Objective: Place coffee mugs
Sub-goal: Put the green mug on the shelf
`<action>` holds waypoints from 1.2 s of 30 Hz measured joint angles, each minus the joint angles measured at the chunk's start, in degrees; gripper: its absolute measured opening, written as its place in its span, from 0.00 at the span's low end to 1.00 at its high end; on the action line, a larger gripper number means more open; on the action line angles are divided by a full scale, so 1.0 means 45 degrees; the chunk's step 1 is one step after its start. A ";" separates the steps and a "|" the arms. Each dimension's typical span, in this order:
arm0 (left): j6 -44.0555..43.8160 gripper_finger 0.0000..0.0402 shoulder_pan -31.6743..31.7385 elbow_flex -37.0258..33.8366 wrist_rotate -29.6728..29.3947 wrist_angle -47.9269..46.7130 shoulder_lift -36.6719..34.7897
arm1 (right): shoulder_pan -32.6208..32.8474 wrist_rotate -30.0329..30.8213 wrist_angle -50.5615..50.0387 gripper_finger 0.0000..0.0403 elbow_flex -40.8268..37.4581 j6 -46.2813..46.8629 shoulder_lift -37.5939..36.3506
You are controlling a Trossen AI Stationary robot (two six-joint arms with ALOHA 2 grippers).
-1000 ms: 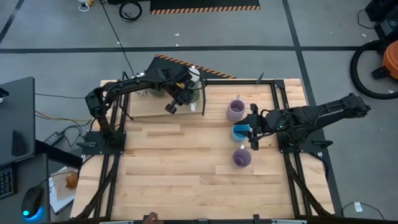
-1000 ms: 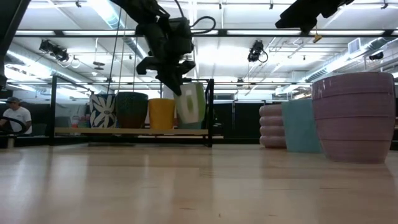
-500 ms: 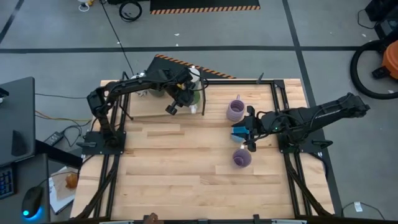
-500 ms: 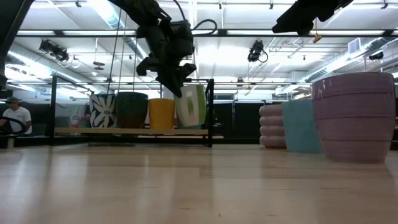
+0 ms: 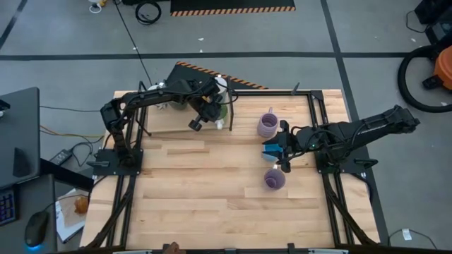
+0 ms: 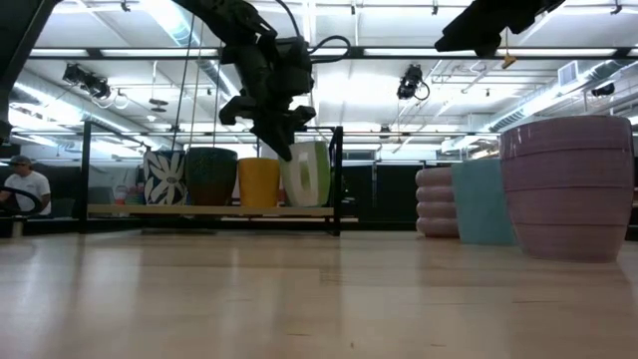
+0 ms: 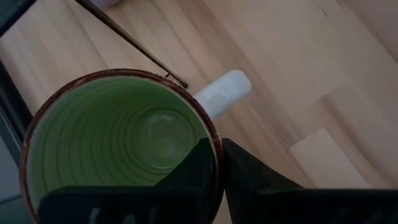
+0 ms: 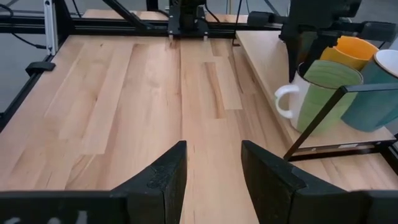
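L gripper (image 6: 282, 140), clenched on the green mug's (image 6: 307, 173) rim, has lowered it upright onto the rack (image 6: 219, 210) beside the orange mug (image 6: 259, 181) — looks seated, so release is prob next. R gripper (image 5: 285, 148), fingers spread & empty, has edged over the blue mug (image 5: 271, 149), likely next pick.

The left arm reaches along the table's far edge, its left gripper (image 5: 210, 107) raised with fingers pinched close together. The right arm stretches in from the table's right edge, its right gripper (image 5: 284, 148) held with fingers spread apart.
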 joint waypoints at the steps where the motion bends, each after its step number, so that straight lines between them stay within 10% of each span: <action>1: -0.0003 0.09 -0.0003 0.0000 -0.0062 0.0036 0.0000 | -0.0002 0.0001 0.0000 0.39 0.0000 -0.0005 0.0000; 13: -0.0362 0.27 -0.0074 0.0005 -0.0999 0.0333 -0.0004 | 0.0000 0.0000 -0.0005 0.39 0.0000 -0.0049 -0.0005; 36: -0.2273 0.26 -0.0680 0.0005 -0.3495 0.0983 -0.0010 | 0.0002 0.0000 -0.0009 0.39 0.0000 -0.0049 -0.0005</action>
